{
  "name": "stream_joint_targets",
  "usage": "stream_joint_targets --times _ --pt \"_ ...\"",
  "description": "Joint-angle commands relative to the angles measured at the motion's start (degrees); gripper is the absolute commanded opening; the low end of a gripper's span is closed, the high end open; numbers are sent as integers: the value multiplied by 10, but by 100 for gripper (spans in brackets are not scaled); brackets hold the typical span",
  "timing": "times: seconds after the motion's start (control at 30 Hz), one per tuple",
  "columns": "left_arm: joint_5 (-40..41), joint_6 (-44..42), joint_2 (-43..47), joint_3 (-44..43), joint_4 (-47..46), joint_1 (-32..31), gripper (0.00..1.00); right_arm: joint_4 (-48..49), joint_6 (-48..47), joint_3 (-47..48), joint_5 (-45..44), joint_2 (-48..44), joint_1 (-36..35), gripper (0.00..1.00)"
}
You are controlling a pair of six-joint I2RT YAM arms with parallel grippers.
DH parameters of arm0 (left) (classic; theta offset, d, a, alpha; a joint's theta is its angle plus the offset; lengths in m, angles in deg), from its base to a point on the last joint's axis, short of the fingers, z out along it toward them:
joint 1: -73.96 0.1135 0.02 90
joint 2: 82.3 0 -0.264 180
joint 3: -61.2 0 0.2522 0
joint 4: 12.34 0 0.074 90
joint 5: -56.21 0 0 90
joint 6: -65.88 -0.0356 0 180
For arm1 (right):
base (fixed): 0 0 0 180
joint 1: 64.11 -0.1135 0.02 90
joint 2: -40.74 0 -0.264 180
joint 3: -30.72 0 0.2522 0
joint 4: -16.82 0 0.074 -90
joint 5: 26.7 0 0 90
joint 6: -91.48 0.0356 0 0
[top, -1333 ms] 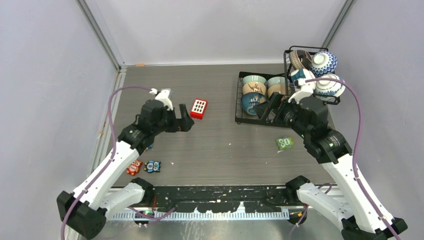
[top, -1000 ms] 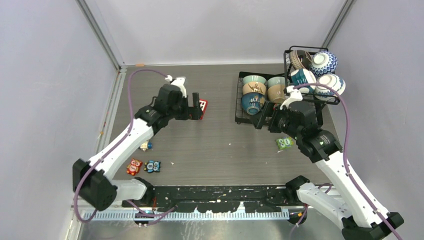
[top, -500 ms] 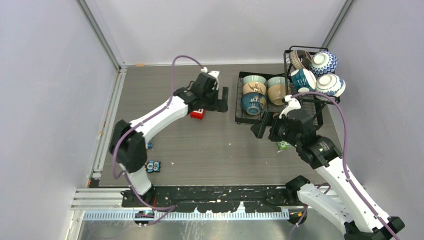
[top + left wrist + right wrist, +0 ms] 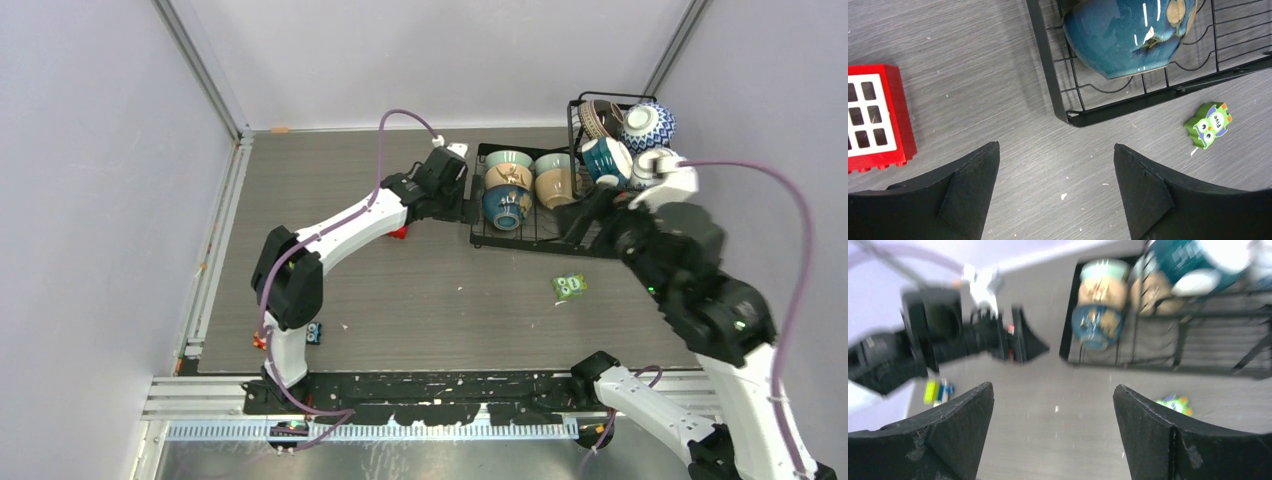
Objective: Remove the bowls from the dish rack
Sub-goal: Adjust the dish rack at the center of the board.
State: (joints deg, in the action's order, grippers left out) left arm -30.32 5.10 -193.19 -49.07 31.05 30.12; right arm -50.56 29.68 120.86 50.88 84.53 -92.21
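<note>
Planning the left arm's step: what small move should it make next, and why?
Probably ease the left gripper forward over the dish rack rim toward the dark blue bowl: jaws open and empty, bowl just ahead.

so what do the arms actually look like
The left arm and right arm match: white link shells, black joints, and a purple cable looping along each. The left fingers and right fingers are matte black wedges tapering to narrow tips.
</note>
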Motion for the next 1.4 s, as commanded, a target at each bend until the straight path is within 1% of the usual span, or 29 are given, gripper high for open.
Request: stream_joint_targets --times 0.0,0.13,0.27,0.37,0.43,0.53,0.7,0.83,0.97,1.07,1.13,1.3,1.37 --pt "16 2 54 21 -57 2 86 -66 -13 115 -199 27 -1 92" --pt "27 -12 17 -10 -38 4 86 -72 10 140 -296 29 -1 90" --pt "40 -22 -19 -33 -31 17 87 -85 33 149 -339 18 -2 87" --pt "33 -23 -54 -60 -20 41 86 -102 52 140 -337 2 -2 87" --pt "13 -18 -75 -79 -17 55 86 -105 64 117 -324 -15 -2 87" --pt "2 -18 -102 -112 -7 63 86 -101 73 86 -309 -35 -1 87" --pt "-7 -18 -133 -147 2 62 85 -92 65 62 -304 -32 -2 87" --pt "-18 -5 -145 -142 -7 62 84 -77 57 51 -294 -28 -2 87" --pt "-27 6 -134 -125 -34 60 84 -67 51 44 -287 -28 -2 87" --pt "-21 -2 -138 -135 -36 52 84 -62 49 38 -285 -28 -2 87" --pt "-12 -12 -150 -154 -21 45 83 -60 48 33 -284 -28 -2 88" --pt "9 -25 -179 -177 7 36 79 -57 41 29 -286 -31 -2 88" --pt "8 -26 -188 -183 11 35 76 -55 36 27 -290 -32 -1 88"
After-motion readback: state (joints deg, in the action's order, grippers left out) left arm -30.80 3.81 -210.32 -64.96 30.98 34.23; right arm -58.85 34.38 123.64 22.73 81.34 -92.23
